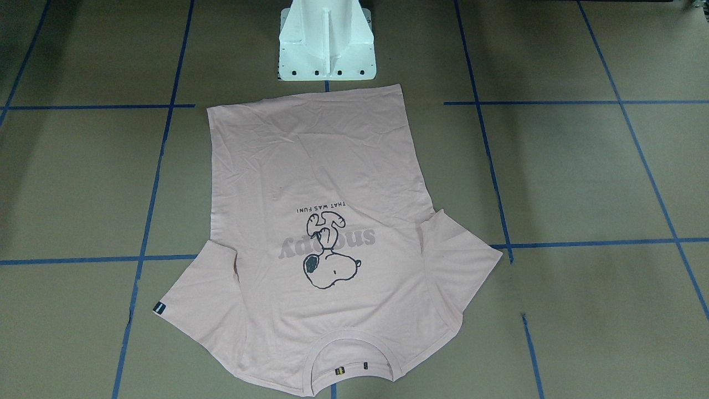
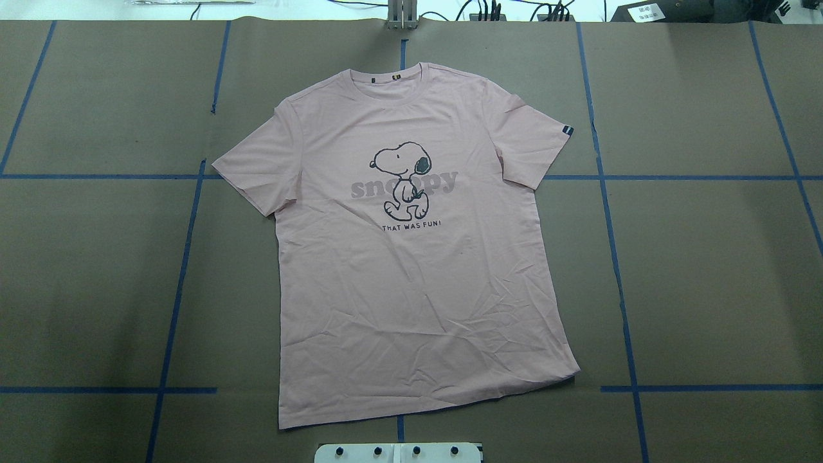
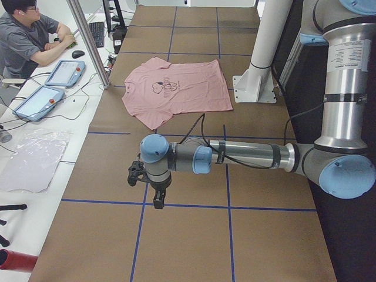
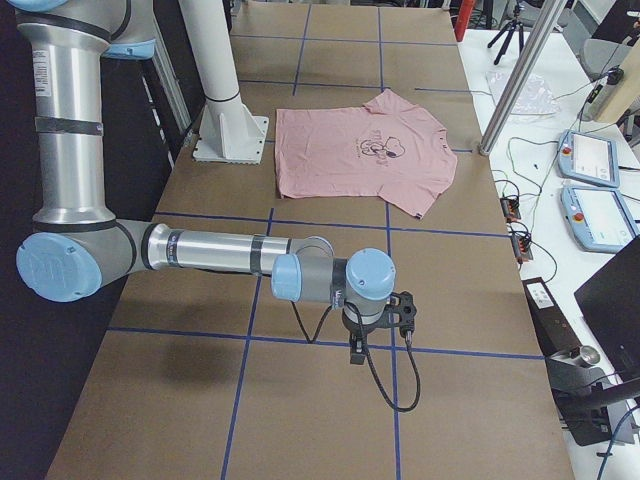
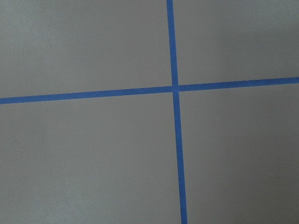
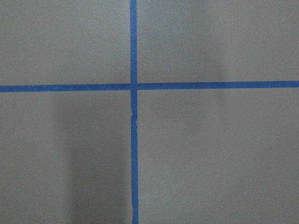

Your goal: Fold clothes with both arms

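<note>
The pale pink T-shirt [image 2: 411,270] lies flat and print-up in the middle of the table, collar on the far side from the robot, hem near the pedestal. It also shows in the front-facing view [image 1: 321,166] and both side views [image 3: 176,88] [image 4: 360,150]. My left gripper [image 3: 157,200] hangs over bare table well away from the shirt, toward the table's left end. My right gripper [image 4: 357,350] hangs likewise toward the right end. Both show only in the side views, so I cannot tell whether they are open or shut. The wrist views show only brown table with blue tape crosses.
The white fixed pedestal [image 1: 327,44] stands just behind the shirt's hem. Blue tape lines [image 2: 617,270] grid the brown table. An operator [image 3: 23,35] sits at the far side with control tablets [image 3: 64,71]. A metal post [image 3: 88,41] rises at the table's edge.
</note>
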